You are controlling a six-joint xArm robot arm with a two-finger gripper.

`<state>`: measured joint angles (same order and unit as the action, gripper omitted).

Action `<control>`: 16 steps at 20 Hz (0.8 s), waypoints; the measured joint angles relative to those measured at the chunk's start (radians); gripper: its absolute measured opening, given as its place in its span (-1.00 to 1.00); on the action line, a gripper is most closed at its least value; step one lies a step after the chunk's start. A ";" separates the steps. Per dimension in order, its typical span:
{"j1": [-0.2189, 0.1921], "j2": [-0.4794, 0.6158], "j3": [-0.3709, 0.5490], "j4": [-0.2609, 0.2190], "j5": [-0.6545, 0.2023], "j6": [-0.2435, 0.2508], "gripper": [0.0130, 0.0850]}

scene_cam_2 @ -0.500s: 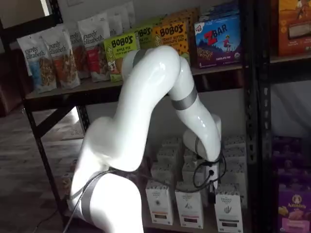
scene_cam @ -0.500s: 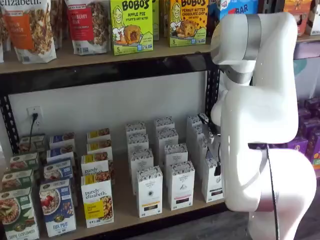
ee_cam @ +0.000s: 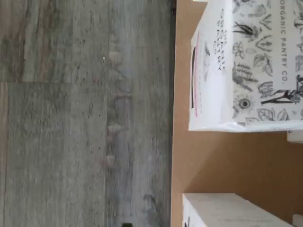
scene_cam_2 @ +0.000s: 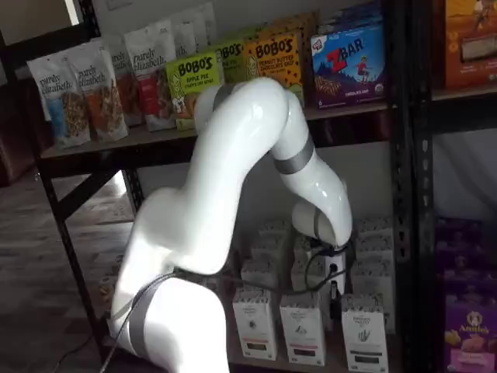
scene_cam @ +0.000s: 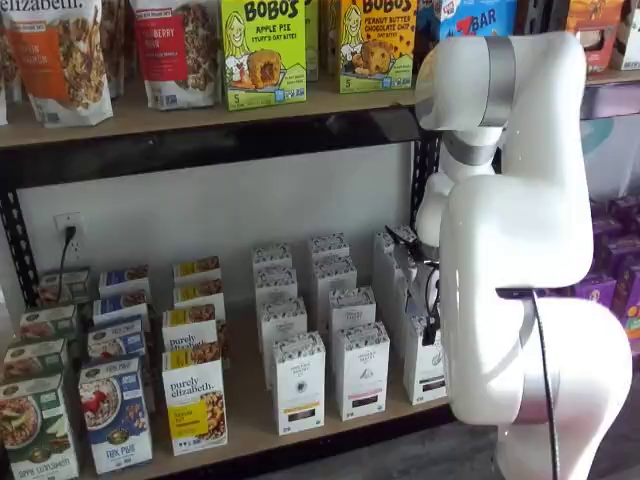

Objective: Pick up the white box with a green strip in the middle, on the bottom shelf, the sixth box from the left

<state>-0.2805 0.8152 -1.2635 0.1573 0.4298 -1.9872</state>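
The white box is the rightmost front carton of several alike on the bottom shelf; it also shows in a shelf view. Its speckled top and dark base label are visible. My gripper reaches down below the carton tops by that right-hand column, partly hidden by the white arm; in a shelf view only dark fingers and a cable show, and no gap can be made out. The wrist view shows a speckled carton top close below, a second carton beside it, and bare plywood.
Colourful cereal boxes stand at the shelf's left. Purple boxes fill the neighbouring bay at the right. A black upright stands right of the white cartons. The upper shelf holds bags and snack boxes. Grey wood floor lies before the shelf.
The arm has shifted slightly left and the wrist has moved a little at the same height. The boxes have not moved.
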 joint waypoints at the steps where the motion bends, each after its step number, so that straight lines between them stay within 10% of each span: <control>1: 0.000 0.009 -0.011 -0.006 0.000 0.006 1.00; 16: -0.010 0.141 -0.181 -0.119 0.015 0.097 1.00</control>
<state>-0.2908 0.9562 -1.4443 0.0383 0.4451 -1.8900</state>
